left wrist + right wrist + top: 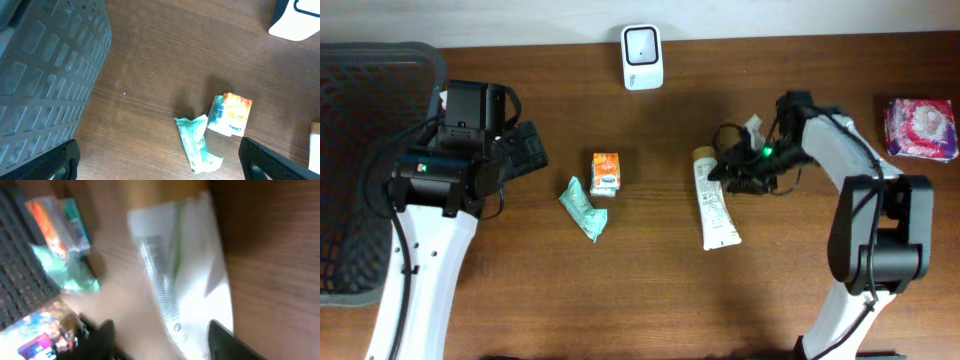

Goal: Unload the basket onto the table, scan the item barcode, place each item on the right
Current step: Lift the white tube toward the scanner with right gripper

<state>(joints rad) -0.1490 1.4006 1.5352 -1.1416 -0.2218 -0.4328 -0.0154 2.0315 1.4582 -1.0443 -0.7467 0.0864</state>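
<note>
The white barcode scanner (642, 57) stands at the table's back edge; its corner shows in the left wrist view (297, 20). A white tube (715, 200) with a tan cap lies flat on the table right of centre. My right gripper (730, 170) is low beside the tube's cap end. In the blurred right wrist view its jaws stand apart (160, 340), and the tube (185, 270) lies partly between them, nearer the right finger. My left gripper (525, 150) hangs wide open (160, 167) over bare wood, empty.
An orange box (605, 172) and a teal packet (584, 207) lie side by side mid-table, both also below the left wrist, the box (230, 114) beside the packet (196, 142). A dark mesh basket (380, 50) fills the far left. A pink packet (920, 128) sits far right.
</note>
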